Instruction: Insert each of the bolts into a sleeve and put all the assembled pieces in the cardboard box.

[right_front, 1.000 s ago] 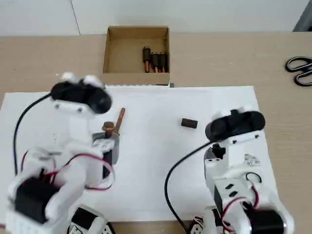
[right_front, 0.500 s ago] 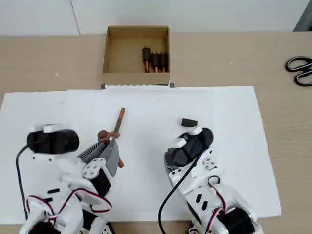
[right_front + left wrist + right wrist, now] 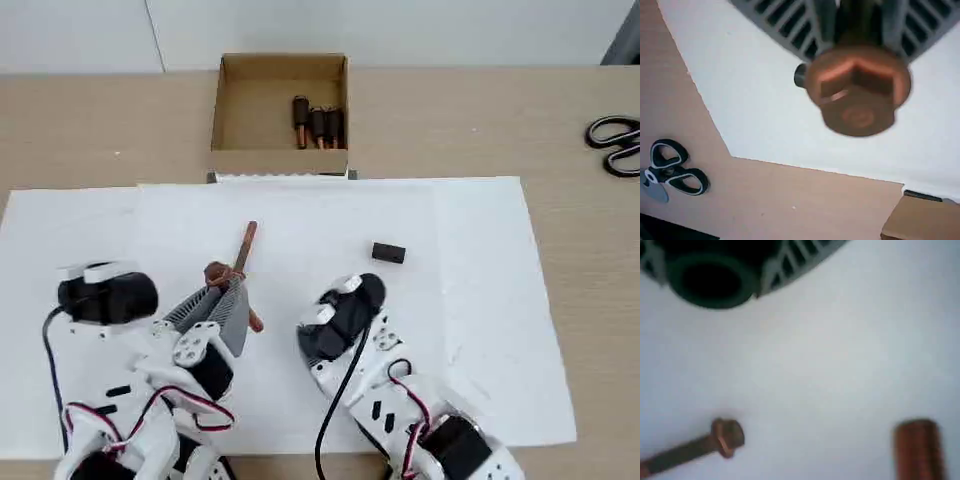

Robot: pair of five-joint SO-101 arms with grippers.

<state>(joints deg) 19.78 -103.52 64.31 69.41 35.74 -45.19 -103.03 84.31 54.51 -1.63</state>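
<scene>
Left gripper, on the robot's side of the cardboard box and well clear of it, pinches a bolt just under its head. Right gripper, equally far from the box, is clamped on a sleeve. Second bolt and second sleeve lie on the white paper, nearer the box. Three assembled pieces lie inside the box.

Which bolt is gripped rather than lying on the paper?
The bolt clamped in the left pincer; the other bolt lies free on the white paper.
</scene>
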